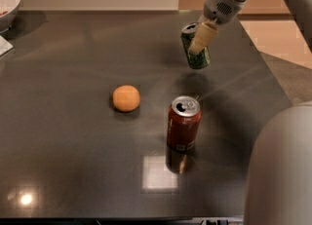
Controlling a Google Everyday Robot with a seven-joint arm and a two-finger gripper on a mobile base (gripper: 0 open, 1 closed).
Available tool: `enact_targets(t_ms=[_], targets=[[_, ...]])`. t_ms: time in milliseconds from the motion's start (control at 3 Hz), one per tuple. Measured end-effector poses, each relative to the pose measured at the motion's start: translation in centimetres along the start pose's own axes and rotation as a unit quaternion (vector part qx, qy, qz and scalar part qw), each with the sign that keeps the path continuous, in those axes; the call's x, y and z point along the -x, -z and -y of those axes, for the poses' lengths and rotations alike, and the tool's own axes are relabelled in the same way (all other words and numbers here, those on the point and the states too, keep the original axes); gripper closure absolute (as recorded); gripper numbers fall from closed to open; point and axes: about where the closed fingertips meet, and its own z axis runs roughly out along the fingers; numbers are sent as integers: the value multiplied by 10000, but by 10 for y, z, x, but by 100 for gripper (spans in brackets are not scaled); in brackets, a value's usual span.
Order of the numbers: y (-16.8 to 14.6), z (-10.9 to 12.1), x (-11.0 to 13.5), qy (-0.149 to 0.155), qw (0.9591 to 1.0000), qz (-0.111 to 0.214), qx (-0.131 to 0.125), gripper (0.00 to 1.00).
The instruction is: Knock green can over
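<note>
The green can (201,59) is dark green with a silver top and is at the back right of the dark table (73,136). It is tilted, with its top leaning left, and its base seems slightly off the table above its shadow. My gripper (199,45) reaches down from the upper right and is shut on the can. One cream finger (203,37) lies across its front. The other finger is hidden behind the can.
A red-brown can (183,124) stands upright near the table's middle, in front of the green can. An orange (126,98) lies to its left. A white bowl (9,0) is at the far left corner. My grey arm body (280,170) fills the lower right.
</note>
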Motion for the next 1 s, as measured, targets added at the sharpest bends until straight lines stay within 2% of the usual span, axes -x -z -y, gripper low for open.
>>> enact_targets(t_ms=[333, 667, 1000], targets=[[-3, -9, -7, 422, 9974, -563, 151, 100], [-12, -13, -11, 743, 9921, -986, 230, 84], [-26, -21, -12, 1107, 9832, -1409, 340, 59]])
